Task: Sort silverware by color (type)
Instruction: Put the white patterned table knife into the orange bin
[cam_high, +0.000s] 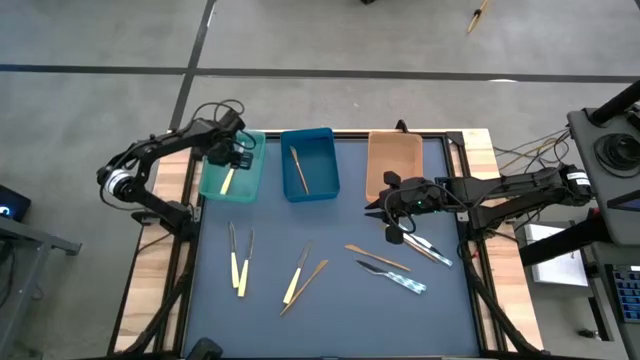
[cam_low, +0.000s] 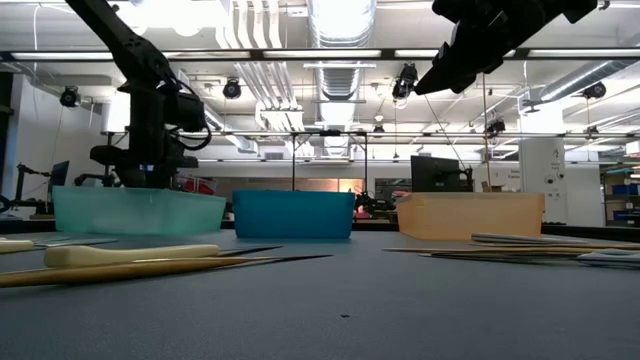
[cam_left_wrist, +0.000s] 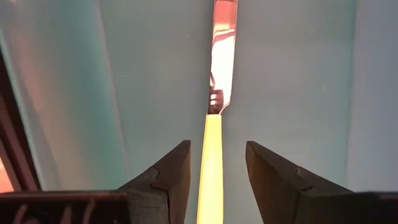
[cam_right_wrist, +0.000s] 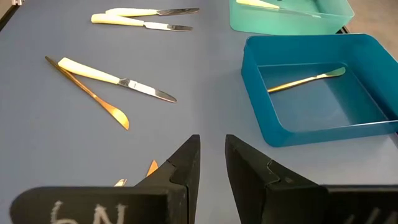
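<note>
My left gripper (cam_left_wrist: 217, 168) points down into the teal tray (cam_high: 250, 185) at the far left. It is open, one finger on either side of the cream-yellow handle of a knife (cam_left_wrist: 211, 162) without touching it; the knife (cam_high: 228, 181) lies flat on the tray floor. My right gripper (cam_high: 378, 205) hovers above the table in front of the orange tray (cam_high: 393, 165), its fingers (cam_right_wrist: 186, 162) a narrow gap apart with nothing between them. A tan knife (cam_high: 298, 170) lies in the blue tray (cam_high: 325, 160). More silverware lies loose on the table.
On the blue mat lie two cream-handled pieces (cam_high: 238, 262), a cream knife crossed with a tan one (cam_high: 300, 275), a tan piece (cam_high: 378, 257), a pale blue-handled knife (cam_high: 395, 275) and a silver piece (cam_high: 430, 248) under my right arm. The three trays line the far edge.
</note>
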